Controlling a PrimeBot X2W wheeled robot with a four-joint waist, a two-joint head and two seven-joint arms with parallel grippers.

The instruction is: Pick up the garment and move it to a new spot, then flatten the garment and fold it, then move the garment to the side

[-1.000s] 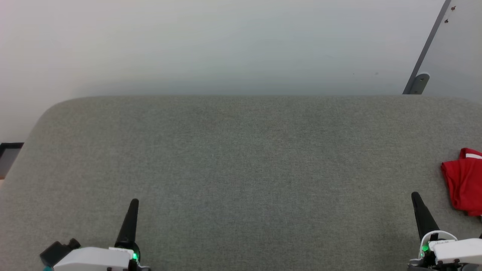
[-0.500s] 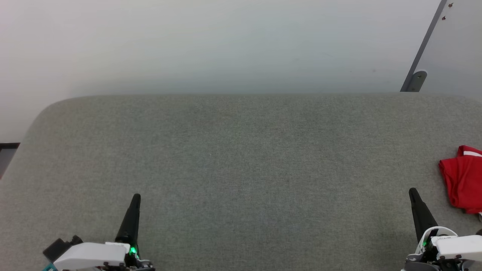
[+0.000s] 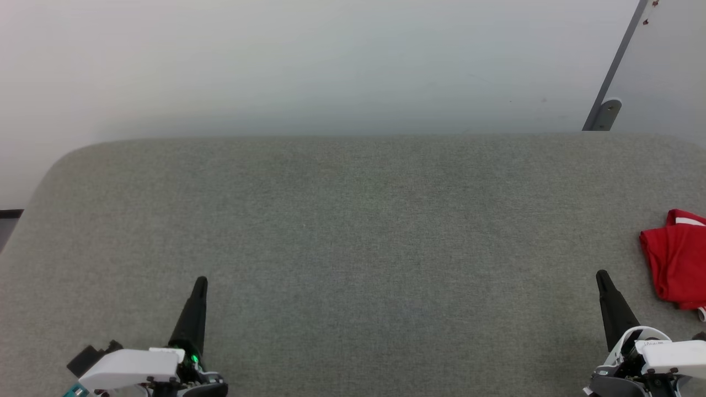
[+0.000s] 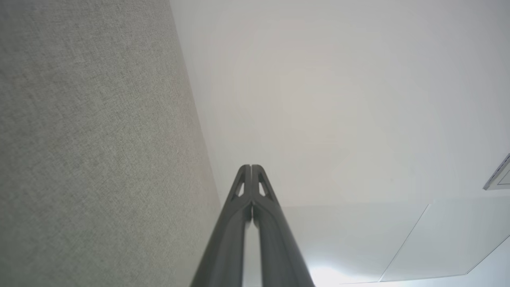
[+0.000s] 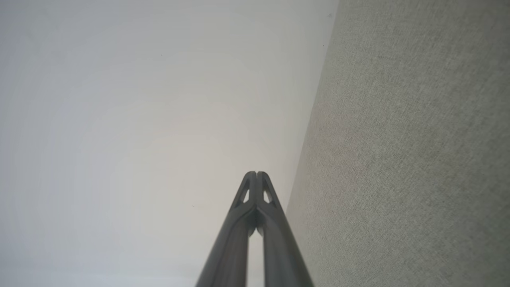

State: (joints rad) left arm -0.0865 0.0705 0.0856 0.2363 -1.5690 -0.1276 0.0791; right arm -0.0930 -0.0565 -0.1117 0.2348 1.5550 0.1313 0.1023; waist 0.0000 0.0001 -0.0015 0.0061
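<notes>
The garment (image 3: 677, 259) is a bunched red cloth with a white band, lying at the right edge of the head view and cut off by the frame. My right gripper (image 3: 602, 275) stands at the lower right, shut and empty, a short way left of the garment and apart from it. At the lower left my left gripper (image 3: 201, 282) is shut with nothing in it. In the left wrist view the left gripper (image 4: 251, 167) has its tips pressed together. The right gripper (image 5: 256, 173) in the right wrist view is likewise closed tip to tip.
A wide grey fabric surface (image 3: 353, 231) with rounded far corners spans the head view. A pale wall (image 3: 309, 60) rises behind it. A grey slanted bar (image 3: 609, 82) stands at the far right. The surface's left edge (image 3: 22, 220) drops to the floor.
The head camera has shifted, so the whole picture slid slightly left and up. Both grippers stay shut and the garment lies as before.
</notes>
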